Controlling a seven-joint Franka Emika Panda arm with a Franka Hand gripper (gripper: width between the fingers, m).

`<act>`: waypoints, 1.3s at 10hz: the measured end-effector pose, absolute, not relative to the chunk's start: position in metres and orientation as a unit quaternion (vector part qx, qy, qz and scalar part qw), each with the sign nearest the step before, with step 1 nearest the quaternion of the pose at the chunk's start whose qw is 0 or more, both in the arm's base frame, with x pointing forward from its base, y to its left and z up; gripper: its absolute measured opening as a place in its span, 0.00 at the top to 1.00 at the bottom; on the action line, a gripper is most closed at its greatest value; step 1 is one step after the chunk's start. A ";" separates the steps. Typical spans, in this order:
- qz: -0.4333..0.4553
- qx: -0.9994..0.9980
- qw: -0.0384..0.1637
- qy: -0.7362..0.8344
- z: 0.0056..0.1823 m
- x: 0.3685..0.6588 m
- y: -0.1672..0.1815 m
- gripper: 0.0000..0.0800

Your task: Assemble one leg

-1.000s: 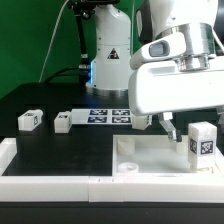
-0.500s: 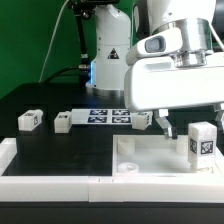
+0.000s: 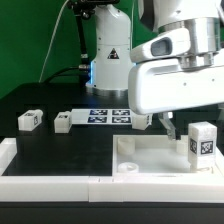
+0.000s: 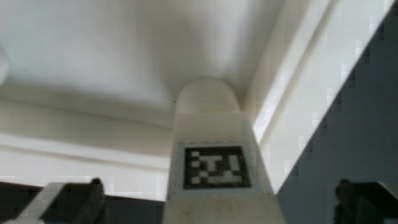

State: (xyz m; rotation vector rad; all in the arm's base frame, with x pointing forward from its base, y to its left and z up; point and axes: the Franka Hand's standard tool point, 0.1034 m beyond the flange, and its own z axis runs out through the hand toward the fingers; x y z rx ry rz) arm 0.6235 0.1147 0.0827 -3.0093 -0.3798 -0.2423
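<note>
A leg (image 3: pixel 203 141), a stubby white post with a black-and-white tag, stands upright on the large white panel (image 3: pixel 150 156) at the exterior view's right. In the wrist view the leg (image 4: pixel 217 150) rises between my two dark fingertips (image 4: pixel 71 201), which stand wide apart and clear of it. My gripper (image 3: pixel 172 126) hangs low over the panel, just beside the leg, open and empty. Its big white body hides much of the scene behind it. Two more legs (image 3: pixel 29 120) (image 3: pixel 63 122) lie on the black table at the left. Another (image 3: pixel 141 121) is half hidden under the gripper body.
The marker board (image 3: pixel 106 115) lies flat behind the loose legs. A white rail (image 3: pixel 50 184) runs along the table's front edge, with a raised corner at the left. The robot's base (image 3: pixel 108 55) stands at the back.
The gripper body rose slightly. The upright leg and the loose legs have not moved.
</note>
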 end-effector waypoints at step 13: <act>-0.028 -0.996 0.058 -0.065 0.081 0.626 0.116 0.63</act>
